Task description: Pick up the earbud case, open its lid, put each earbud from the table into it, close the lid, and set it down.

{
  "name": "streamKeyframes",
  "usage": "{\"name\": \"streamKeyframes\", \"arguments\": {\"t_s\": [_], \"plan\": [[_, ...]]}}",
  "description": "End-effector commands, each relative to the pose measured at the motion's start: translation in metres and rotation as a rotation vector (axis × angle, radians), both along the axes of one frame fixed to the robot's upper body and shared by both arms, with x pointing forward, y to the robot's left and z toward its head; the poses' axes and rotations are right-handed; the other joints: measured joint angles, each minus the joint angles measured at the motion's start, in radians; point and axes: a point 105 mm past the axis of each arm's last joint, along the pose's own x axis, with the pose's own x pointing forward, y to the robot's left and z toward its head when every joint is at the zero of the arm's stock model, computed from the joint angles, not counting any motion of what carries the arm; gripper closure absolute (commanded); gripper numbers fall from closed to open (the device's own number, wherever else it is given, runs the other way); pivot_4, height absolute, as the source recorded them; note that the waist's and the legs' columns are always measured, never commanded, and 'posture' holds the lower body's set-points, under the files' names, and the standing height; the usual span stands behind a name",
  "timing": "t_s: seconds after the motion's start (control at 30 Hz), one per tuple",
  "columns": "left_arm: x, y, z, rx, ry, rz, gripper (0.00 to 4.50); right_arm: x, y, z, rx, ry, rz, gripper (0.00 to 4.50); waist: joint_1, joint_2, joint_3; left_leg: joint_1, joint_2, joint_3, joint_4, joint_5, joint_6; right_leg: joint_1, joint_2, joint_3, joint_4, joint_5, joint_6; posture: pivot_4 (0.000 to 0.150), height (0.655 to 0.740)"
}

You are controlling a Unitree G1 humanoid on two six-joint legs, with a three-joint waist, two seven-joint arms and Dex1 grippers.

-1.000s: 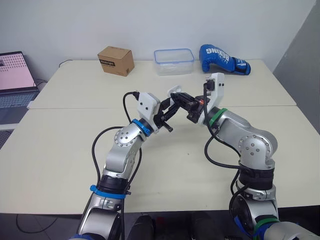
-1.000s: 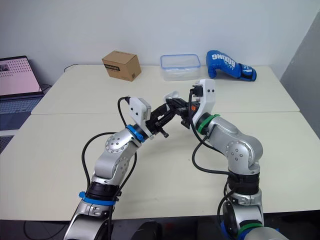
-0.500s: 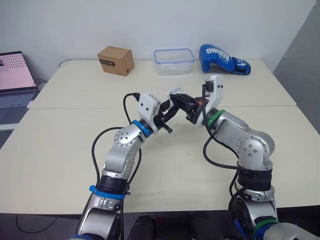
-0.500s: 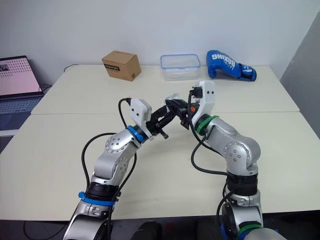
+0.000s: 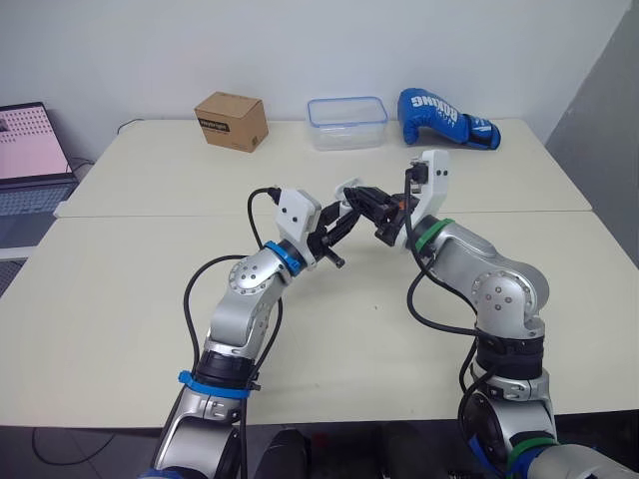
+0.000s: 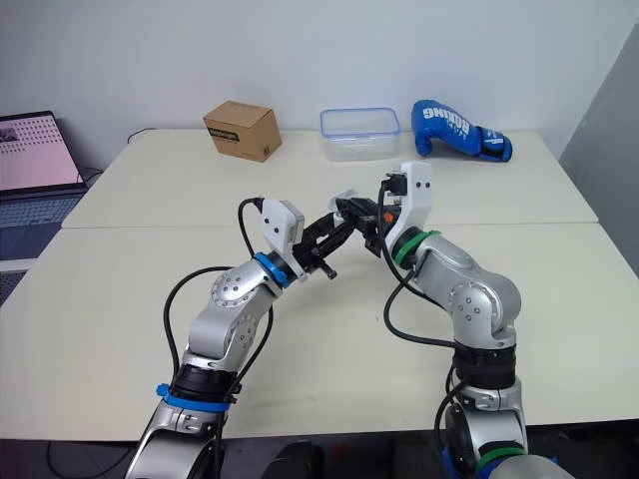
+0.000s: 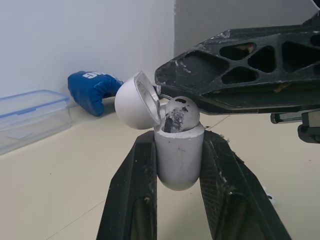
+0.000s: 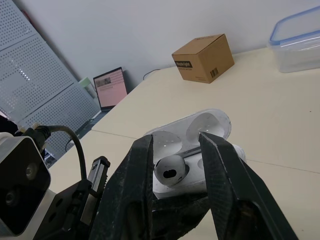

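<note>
— Where do we have the case (image 7: 179,161)?
— Above the counter (image 5: 120,289), lid (image 7: 134,100) open, clenched in our left jaws. Our right jaws are parted around an earbud (image 8: 169,170) at its mouth.

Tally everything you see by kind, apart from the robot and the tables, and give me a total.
Earbud case: 1
Earbuds: 2
Cardboard box: 1
Clear plastic container: 1
Blue boxing glove: 1
Laptop: 1
Total: 7
</note>
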Motion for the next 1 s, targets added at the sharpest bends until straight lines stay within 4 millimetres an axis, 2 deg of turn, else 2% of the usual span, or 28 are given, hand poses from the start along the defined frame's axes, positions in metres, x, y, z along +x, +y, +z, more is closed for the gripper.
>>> {"name": "streamKeyframes", "arguments": {"t_s": [0.03, 0.17, 0.23, 0.37, 0.47, 0.53, 0.63, 0.7, 0.87, 1.0], "plan": [[-0.010, -0.005, 0.028, -0.034, -0.115, -0.033, 3.74, -0.002, 0.001, 0.001, 0.007, -0.003, 0.018, 3.04, 0.000, 0.000, 0.000, 0.000, 0.000, 0.000, 0.000, 0.000, 0.000, 0.000, 0.000, 0.000, 0.000, 0.000, 0.000, 0.150, 0.7400], [-0.008, 0.000, 0.020, -0.019, -0.091, -0.017, 3.74, -0.012, 0.002, 0.031, 0.074, -0.054, 0.099, 3.04, 0.000, 0.000, 0.000, 0.000, 0.000, 0.000, 0.000, 0.000, 0.000, 0.000, 0.000, 0.000, 0.000, 0.000, 0.000, 0.150, 0.7400], [-0.009, 0.003, 0.019, -0.015, -0.089, -0.011, 3.74, -0.015, -0.005, 0.045, 0.073, -0.085, 0.117, 3.04, 0.000, 0.000, 0.000, -0.001, 0.000, 0.000, 0.000, 0.000, 0.000, -0.001, 0.000, 0.000, 0.000, 0.000, 0.000, 0.150, 0.7400], [-0.008, 0.011, 0.019, -0.004, -0.088, 0.009, 3.74, -0.020, -0.027, 0.061, 0.017, -0.128, 0.134, 3.04, 0.002, 0.000, 0.000, -0.002, 0.000, 0.000, 0.000, 0.000, 0.000, -0.001, 0.000, 0.000, -0.002, 0.000, 0.000, 0.150, 0.7400], [-0.009, 0.019, 0.018, 0.009, -0.086, 0.022, 3.74, -0.018, -0.048, 0.062, -0.078, -0.148, 0.114, 3.04, 0.001, 0.001, 0.000, -0.005, 0.000, -0.001, 0.000, 0.000, 0.000, -0.001, 0.000, -0.001, -0.006, 0.000, 0.000, 0.150, 0.7400], [-0.010, 0.024, 0.018, 0.018, -0.084, 0.025, 3.74, -0.014, -0.062, 0.049, -0.200, -0.157, 0.101, 3.04, 0.001, 0.001, 0.000, -0.006, 0.000, 0.000, 0.000, -0.001, 0.002, -0.001, 0.000, 0.000, -0.009, 0.000, 0.000, 0.150, 0.7400], [-0.012, 0.029, 0.017, 0.029, -0.080, 0.028, 3.74, -0.005, -0.084, 0.010, -0.450, -0.176, 0.089, 3.04, 0.002, 0.000, 0.000, -0.007, 0.000, 0.000, 0.000, -0.003, 0.004, -0.001, 0.000, -0.001, -0.012, 0.000, 0.001, 0.150, 0.7400], [-0.013, 0.030, 0.016, 0.035, -0.077, 0.030, 3.74, 0.002, -0.096, -0.014, -0.557, -0.171, 0.090, 3.04, 0.002, 0.000, 0.001, -0.007, 0.000, 0.001, 0.000, -0.003, 0.006, -0.001, 0.000, 0.000, -0.012, 0.000, 0.001, 0.150, 0.7400], [-0.015, 0.036, 0.016, 0.045, -0.073, 0.048, 3.74, 0.012, -0.117, -0.057, -0.640, -0.103, 0.080, 3.04, 0.000, 0.000, 0.001, -0.007, 0.000, 0.002, 0.000, -0.003, 0.006, -0.001, 0.000, 0.001, -0.012, 0.000, 0.001, 0.150, 0.7400], [-0.018, 0.040, 0.013, 0.056, -0.065, 0.059, 3.74, 0.013, -0.122, -0.080, -0.673, -0.074, 0.074, 3.04, 0.002, 0.000, 0.001, -0.006, 0.000, 0.001, 0.000, -0.003, 0.006, -0.001, 0.000, 0.000, -0.011, 0.000, 0.001, 0.150, 0.7400]]}}
